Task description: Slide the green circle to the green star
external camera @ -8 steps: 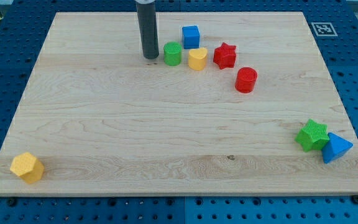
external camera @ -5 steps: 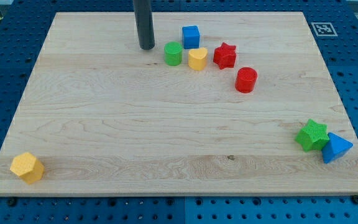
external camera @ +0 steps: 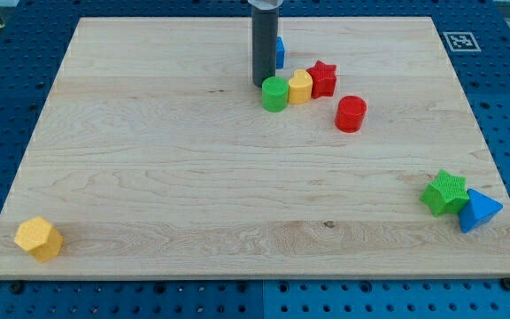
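Observation:
The green circle [external camera: 274, 93] lies at the view's upper middle, touching a yellow heart [external camera: 300, 87] on its right. My tip [external camera: 262, 83] stands just above and left of the green circle, touching or nearly touching it. The green star [external camera: 444, 192] lies far off at the view's lower right, next to a blue triangle [external camera: 479, 210]. The rod partly hides a blue cube [external camera: 279, 50] behind it.
A red star [external camera: 323, 79] touches the yellow heart's right side. A red cylinder [external camera: 351, 114] lies below and right of it. A yellow hexagon [external camera: 39, 237] sits at the lower left corner. A marker tag [external camera: 459, 41] is at the upper right corner.
My tip moved right, from left of the green circle to its upper left. The green circle slid right and down. The yellow heart shifted right against the red star.

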